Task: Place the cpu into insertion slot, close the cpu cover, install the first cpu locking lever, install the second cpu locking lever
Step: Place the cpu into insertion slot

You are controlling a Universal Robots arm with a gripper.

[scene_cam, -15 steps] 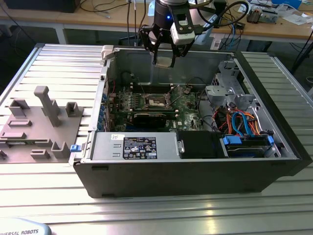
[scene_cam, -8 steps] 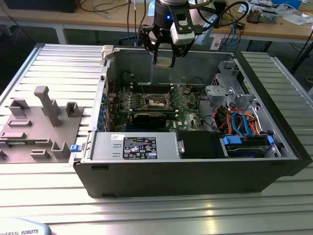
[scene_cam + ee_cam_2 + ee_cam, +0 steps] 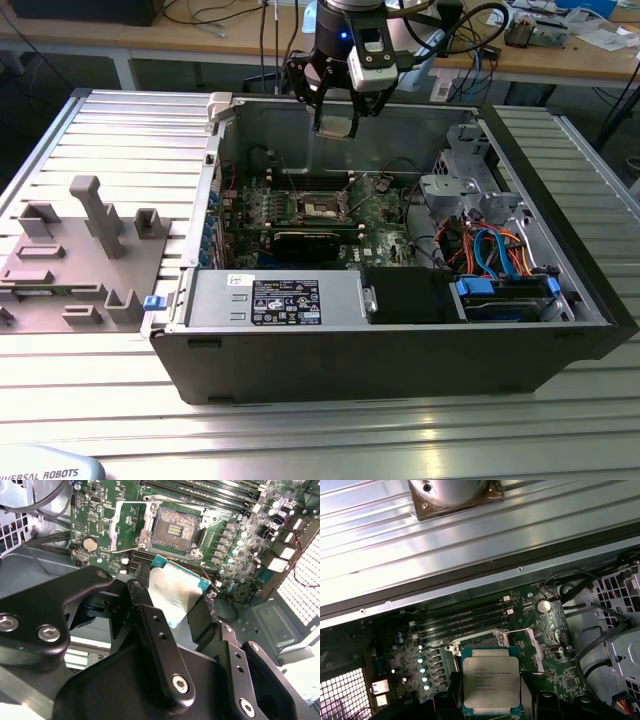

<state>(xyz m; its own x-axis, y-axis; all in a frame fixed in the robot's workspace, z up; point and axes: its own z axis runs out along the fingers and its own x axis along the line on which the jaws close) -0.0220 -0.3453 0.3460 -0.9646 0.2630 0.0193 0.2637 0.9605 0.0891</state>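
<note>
One gripper clenches the cpu by its edges above the computer case. Below the gripper sits the uncovered insertion slot, the cpu cover open beside it.

Arm upright above the scene; end effector pointing straight down, black fingers clamped on opposite cpu edges.

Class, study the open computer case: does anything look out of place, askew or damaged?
Nothing looks damaged or spilled. The one thing not home is the cpu, clamped in the gripper above the motherboard, while the insertion slot sits bare with the cpu cover swung open beside it.
</note>
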